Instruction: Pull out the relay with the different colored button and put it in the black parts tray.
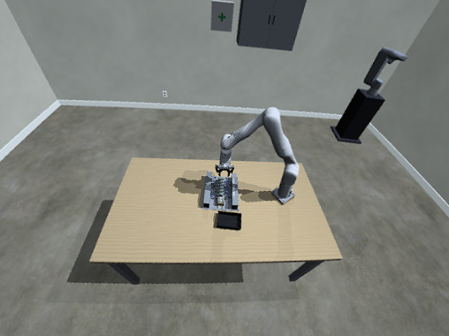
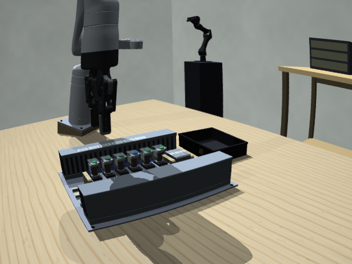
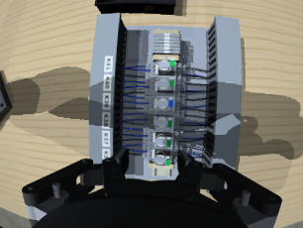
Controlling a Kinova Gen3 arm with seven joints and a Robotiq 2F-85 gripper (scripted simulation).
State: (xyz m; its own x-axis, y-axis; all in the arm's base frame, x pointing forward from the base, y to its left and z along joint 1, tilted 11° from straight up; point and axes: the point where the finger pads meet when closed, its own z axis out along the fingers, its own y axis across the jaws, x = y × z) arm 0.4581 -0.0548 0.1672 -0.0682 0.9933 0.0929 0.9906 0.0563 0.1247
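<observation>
Blue-buttoned relay (image 3: 162,102) socketed; open jaws hover apart.

Six clear relays stand upright in one row of sockets below the claw (image 2: 103,126). Five carry green buttons; the blue-buttoned relay (image 2: 133,158) sits fourth along. Beyond the row's far end lies the open black parts tray (image 2: 212,143).

1. A dark wall cabinet (image 1: 270,16) hangs beside a grey first-aid box (image 1: 221,15).
2. A black pedestal (image 2: 203,87) carries a small arm (image 2: 202,35).
3. A side table (image 2: 314,75) holds a slatted box (image 2: 330,55).
</observation>
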